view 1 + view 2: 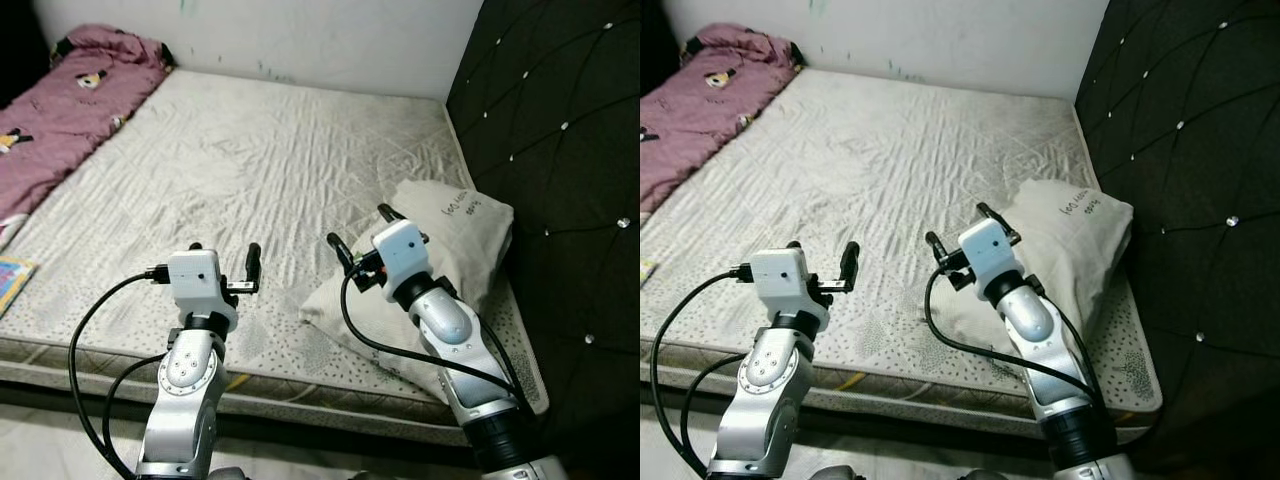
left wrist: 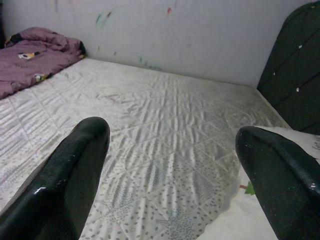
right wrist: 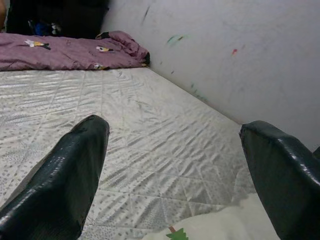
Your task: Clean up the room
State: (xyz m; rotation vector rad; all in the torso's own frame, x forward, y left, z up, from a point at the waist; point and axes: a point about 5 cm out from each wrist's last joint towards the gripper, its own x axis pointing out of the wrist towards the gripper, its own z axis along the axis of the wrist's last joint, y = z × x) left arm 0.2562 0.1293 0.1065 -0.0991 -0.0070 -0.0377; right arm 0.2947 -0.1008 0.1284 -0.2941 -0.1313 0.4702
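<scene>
A white pillow with small writing lies on the right side of the quilted mattress, against the dark headboard. A purple blanket with cartoon prints is bunched along the bed's left side. My left gripper is open and empty above the mattress's front edge. To its right, my right gripper is also open, hovering high over the pillow's near-left corner. In the left wrist view the pillow's edge lies beside one finger. The right wrist view has the pillow's corner low between the fingers.
A dark padded headboard with studs walls off the right side. A white wall with paint marks runs behind the bed. A colourful flat item lies at the left edge of the bed. Floor runs below the mattress's front edge.
</scene>
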